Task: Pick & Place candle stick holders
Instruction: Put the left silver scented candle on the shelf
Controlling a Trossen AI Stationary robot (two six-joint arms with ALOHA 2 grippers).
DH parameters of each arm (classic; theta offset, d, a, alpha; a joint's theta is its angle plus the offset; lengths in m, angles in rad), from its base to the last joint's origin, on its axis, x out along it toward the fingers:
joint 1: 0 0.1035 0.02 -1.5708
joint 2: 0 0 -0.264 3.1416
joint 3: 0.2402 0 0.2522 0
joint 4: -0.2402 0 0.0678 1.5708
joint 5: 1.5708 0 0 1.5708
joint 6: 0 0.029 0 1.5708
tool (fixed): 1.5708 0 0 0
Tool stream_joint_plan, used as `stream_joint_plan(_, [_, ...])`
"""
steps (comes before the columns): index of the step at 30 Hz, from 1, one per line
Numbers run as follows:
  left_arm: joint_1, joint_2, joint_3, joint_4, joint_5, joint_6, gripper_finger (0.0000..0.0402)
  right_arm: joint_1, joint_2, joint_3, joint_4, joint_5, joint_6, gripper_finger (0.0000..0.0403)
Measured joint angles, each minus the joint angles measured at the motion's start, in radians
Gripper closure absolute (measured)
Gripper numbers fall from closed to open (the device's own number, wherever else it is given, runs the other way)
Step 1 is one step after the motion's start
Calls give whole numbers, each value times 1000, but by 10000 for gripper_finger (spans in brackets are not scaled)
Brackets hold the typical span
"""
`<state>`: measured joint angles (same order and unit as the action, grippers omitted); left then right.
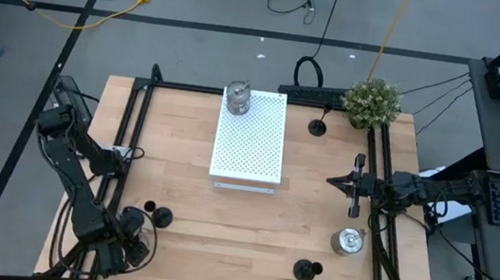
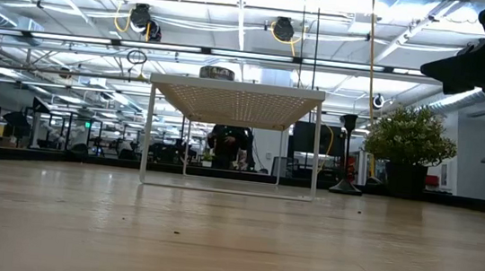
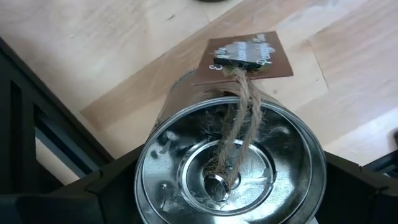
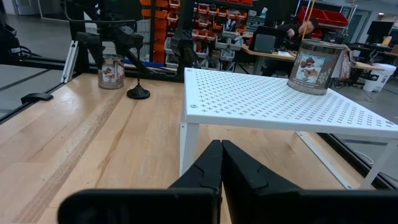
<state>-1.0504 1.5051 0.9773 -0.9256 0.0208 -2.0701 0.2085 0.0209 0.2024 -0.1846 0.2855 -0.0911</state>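
The left gripper (image 1: 123, 239) stood at the near left corner of the bench (image 1: 182, 151), its jaws spread wide around a silver tin holder (image 3: 230, 165). In the left wrist view the tin filled the space between the two dark fingers (image 3: 59, 199), one on either side of its wall; whether the pads pressed the metal could not be told. A twine loop (image 3: 239, 118) ran from the centre of the tin's lid to a brown card tag (image 3: 249, 56) hanging against the tin's side. The tag carried a printed label, but its writing could not be read. A black holder (image 1: 161, 214) stood just beside this gripper.

The right gripper (image 1: 333, 180) hung over the right side of the bench with its jaws clenched together on nothing, pointing toward the white perforated board (image 1: 250, 135). A second silver tin (image 4: 313, 65) sat on the far corner of that board, ahead of the right jaws; it bore a picture label whose wording was illegible. A third silver tin (image 1: 348, 240) stood on the bench just beside the right arm, toward the near edge. One black holder (image 1: 308, 270) stood near the front edge, another (image 1: 319, 126) near the back, close to the green plant (image 1: 371, 101).
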Motion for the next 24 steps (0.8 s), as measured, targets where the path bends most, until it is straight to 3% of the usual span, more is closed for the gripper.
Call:
stream_joint_plan(14, [2, -3, 15, 13, 5, 19, 46, 0, 0, 0, 0, 0, 0, 403])
stream_joint_plan(24, [2, -84, 15, 16, 5, 23, 46, 0, 0, 0, 0, 0, 0, 403])
